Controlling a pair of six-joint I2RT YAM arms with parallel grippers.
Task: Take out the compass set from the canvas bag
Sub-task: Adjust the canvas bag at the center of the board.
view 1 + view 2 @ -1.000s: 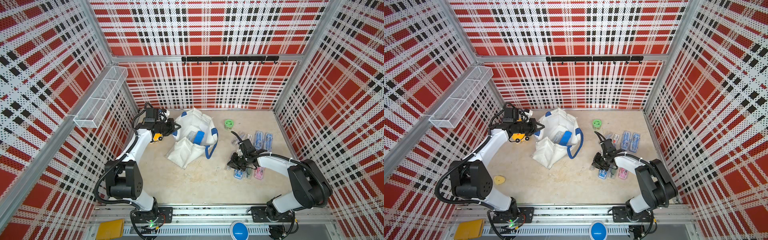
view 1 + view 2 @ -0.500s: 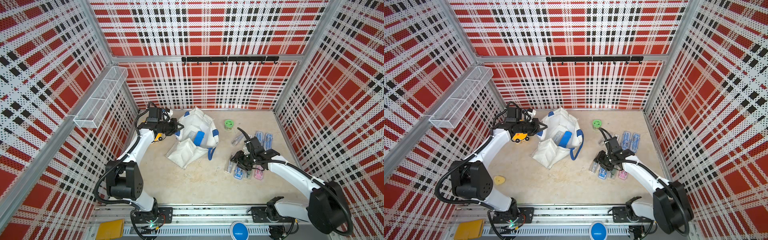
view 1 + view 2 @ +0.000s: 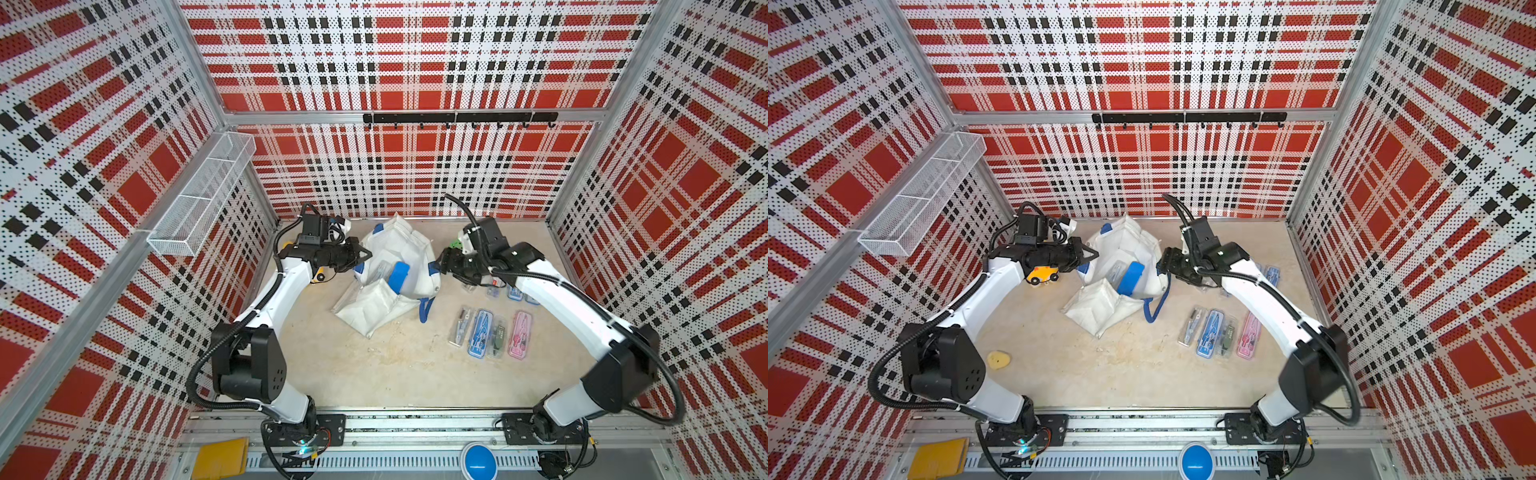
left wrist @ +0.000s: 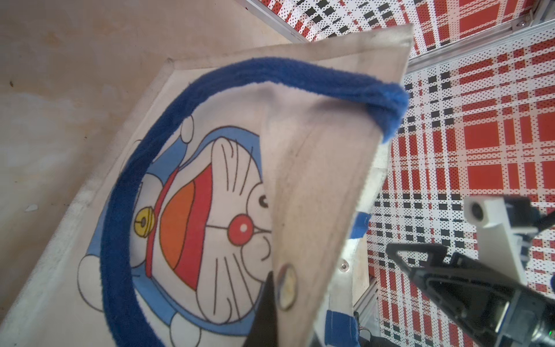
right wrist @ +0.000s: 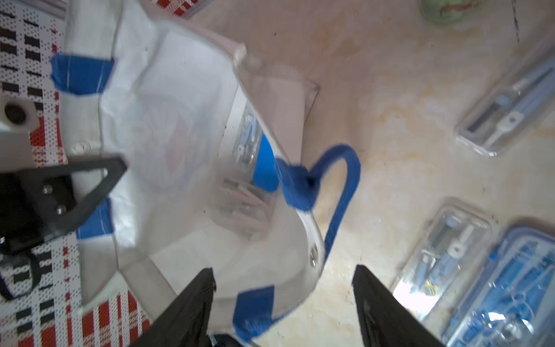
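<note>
Left jaws pinch bag (image 3: 411,253) rim; right jaws spread at mouth. Risk: snagging blue strap (image 5: 345,180), missing compass case (image 5: 249,141); rim slipping, mouth collapsing.

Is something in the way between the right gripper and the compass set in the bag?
Only the near rim of the bag crosses between the right gripper and the compass set; the left gripper holds the mouth open.

Bright, even light with soft shadows; both top views bow at the edges, and the right wrist view (motion-smeared) blurs the canvas bag (image 5: 186,156).
</note>
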